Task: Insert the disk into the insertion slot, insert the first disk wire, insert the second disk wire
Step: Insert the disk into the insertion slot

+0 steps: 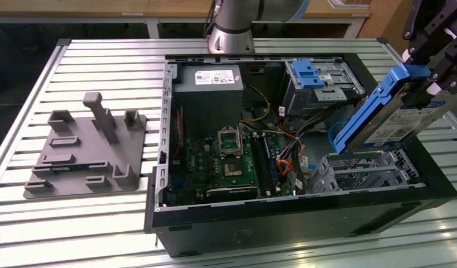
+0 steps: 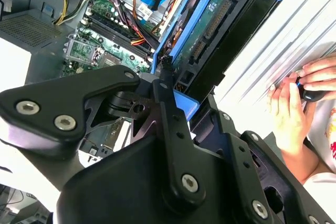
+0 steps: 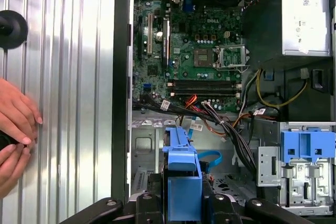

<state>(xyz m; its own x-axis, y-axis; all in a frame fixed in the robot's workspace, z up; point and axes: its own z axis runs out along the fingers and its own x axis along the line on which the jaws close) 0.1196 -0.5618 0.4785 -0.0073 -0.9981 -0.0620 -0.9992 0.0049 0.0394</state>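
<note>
In the exterior view the disk [image 1: 395, 120], a silver drive in a blue carrier, hangs tilted over the case's near right corner. My gripper [image 1: 426, 92] is shut on its upper end. Just below it sits the insertion slot [image 1: 362, 170], a grey perforated cage, and the disk is outside it. In the first wrist view the blue carrier [image 3: 181, 182] is clamped between my black fingers above the cage [image 3: 142, 145]. The second disk wire [image 3: 210, 158], a flat blue cable, lies loose beside the cage. The first disk wire [image 3: 191, 100], red and orange, lies by the motherboard edge.
The open computer case holds a green motherboard [image 1: 228, 162], a power supply [image 1: 207, 78] and a silver bay with a blue latch [image 1: 317, 78]. A grey fixture [image 1: 87, 151] lies on the slatted table at the exterior view's left. A person's hands [image 3: 16, 124] rest on the table beside the case.
</note>
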